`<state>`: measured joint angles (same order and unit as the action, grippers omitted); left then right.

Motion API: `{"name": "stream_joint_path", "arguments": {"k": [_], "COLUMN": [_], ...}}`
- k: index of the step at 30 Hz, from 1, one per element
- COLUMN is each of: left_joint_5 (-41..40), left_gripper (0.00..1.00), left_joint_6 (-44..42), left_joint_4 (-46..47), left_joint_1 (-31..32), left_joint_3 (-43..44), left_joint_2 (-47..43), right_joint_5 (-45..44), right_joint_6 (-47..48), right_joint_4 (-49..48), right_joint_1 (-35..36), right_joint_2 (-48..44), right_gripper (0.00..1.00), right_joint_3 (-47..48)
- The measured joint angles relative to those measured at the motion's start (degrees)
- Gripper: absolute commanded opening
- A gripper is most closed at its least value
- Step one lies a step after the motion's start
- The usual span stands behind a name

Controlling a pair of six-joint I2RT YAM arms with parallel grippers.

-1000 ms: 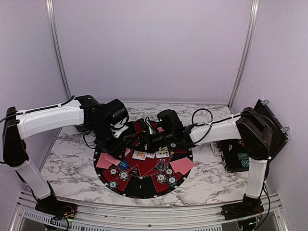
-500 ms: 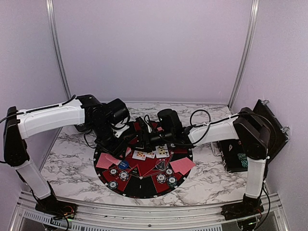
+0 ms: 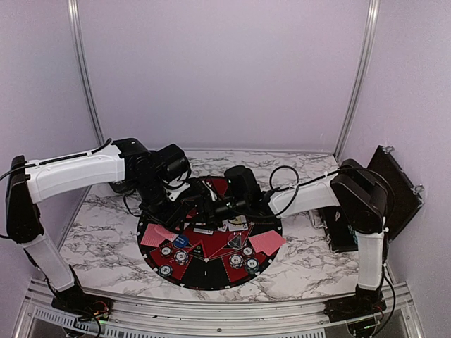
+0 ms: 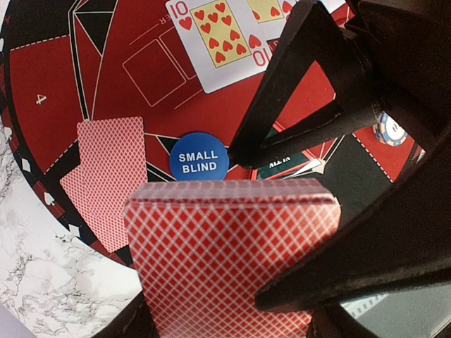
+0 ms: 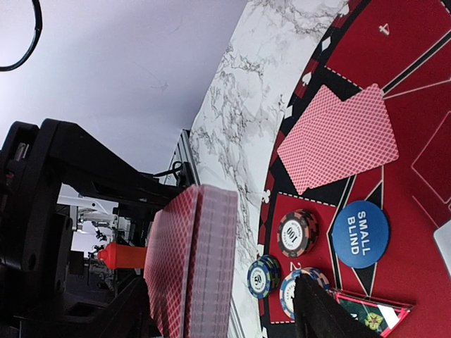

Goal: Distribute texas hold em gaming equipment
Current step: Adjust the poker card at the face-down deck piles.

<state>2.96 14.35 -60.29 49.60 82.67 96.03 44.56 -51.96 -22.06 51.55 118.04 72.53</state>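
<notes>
Above the mat [image 3: 211,271], the left claw [image 4: 225,320] pinches a red-backed card deck [image 4: 225,246]. The right claw [image 5: 222,310], spread, hangs there too.

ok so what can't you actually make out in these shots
Left wrist: the card beside the ten of hearts, cut by the top edge and the right gripper.
Left wrist: the green piece, mostly behind that gripper.
Top external: values on the chips, too small.
Right wrist: lower end of the deck, cut by the bottom edge.
</notes>
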Motion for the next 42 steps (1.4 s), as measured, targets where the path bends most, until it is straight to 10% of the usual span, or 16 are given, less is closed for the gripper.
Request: {"name": "stream_joint_path", "arguments": {"k": [18,32,42], "left_joint_5": [-0.5,-0.5,-0.48], "left_gripper": [0.52,0.52,0.52], "left_joint_6": [0.0,0.0,-0.17], "left_joint_4": [-0.17,-0.22,-0.68], "left_joint_1": [0.0,0.02,0.02], "left_joint_3": [0.0,0.0,0.0], "left_joint_2": [0.07,0.04,0.04], "right_joint_5": [0.15,0.81,1.7], "right_joint_6": [-2.05,-5.14,-7.17], "right_joint_4": [-2.86,-7.06,-10.23], "right_joint_1": [-0.9,-1.18,1.11], "right_joint_2": [1.16,1.16,2.34], "right_gripper": [0.47,0.65,0.56], "right_joint_3": [0.0,-0.55,-0.31]}}
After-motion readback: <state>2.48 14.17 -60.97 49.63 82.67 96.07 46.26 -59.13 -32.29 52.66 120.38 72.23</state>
